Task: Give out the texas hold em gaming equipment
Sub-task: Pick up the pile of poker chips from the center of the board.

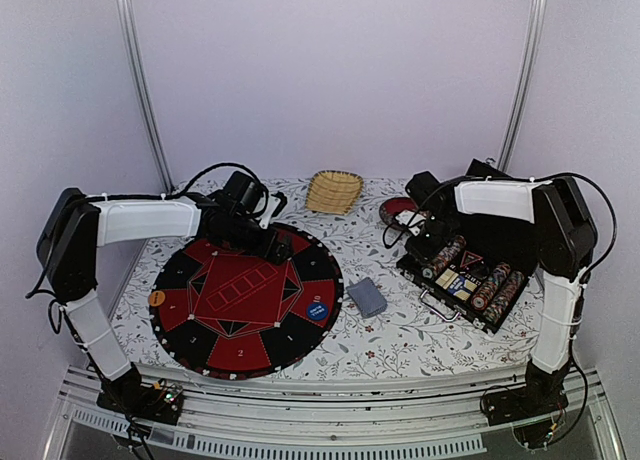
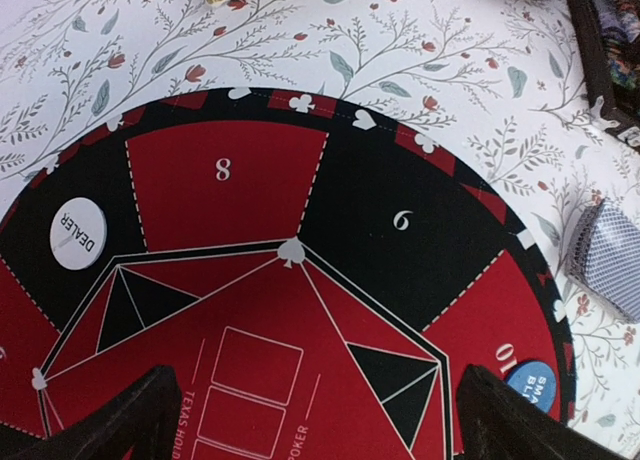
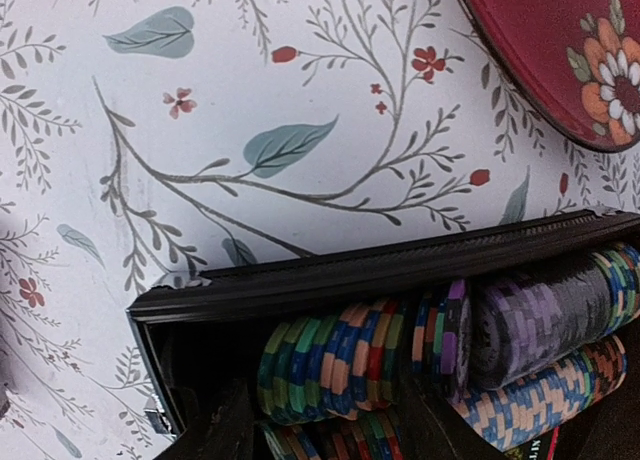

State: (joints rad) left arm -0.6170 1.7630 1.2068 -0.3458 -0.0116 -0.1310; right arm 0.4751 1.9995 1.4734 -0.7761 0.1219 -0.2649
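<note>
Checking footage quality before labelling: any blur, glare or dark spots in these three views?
Top external: even, soft light, no glare. Left wrist: poker mat crisp, left gripper's fingers dark and blurred. Right wrist: tablecloth sharp, chips slightly soft, right gripper's fingers in shadow.

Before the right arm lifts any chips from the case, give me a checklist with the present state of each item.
1. The case open, chips exposed: ok.
2. The right gripper with fingers either side of a chip row: ok.
3. Its hold on those chips: cannot tell.
4. The left gripper open, empty, above the mat: ok.
5. The card deck lying free beside the mat: ok.
</note>
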